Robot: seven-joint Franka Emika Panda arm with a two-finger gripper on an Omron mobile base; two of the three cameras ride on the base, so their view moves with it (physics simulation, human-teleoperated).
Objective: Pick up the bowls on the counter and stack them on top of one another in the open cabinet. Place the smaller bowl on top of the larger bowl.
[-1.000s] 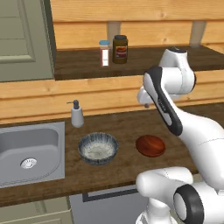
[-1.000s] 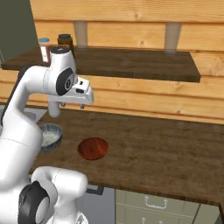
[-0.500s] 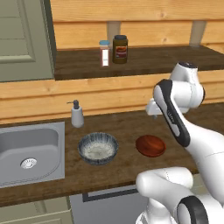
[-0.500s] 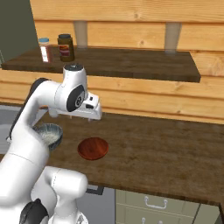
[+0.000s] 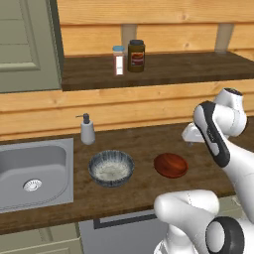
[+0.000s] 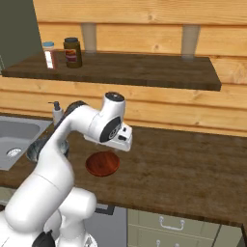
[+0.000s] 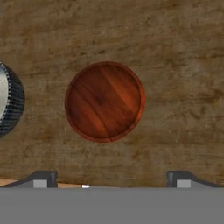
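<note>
Smaller bowl [image 7: 104, 101] lies directly below my gripper [image 7: 111, 179] | larger bowl [image 5: 111, 168] beside it | fingers spread wide, holding nothing.

Smaller bowl [image 5: 170, 164] lies right of larger bowl [image 5: 111, 168] on counter [image 5: 149, 144].

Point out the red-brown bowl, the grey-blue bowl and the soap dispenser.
Red-brown bowl [image 7: 104, 101]: hand view, centre of its inside.
Grey-blue bowl [image 5: 111, 169]: left base view, pale speckled inside.
Soap dispenser [image 5: 88, 133]: left base view, its bottle body.
</note>
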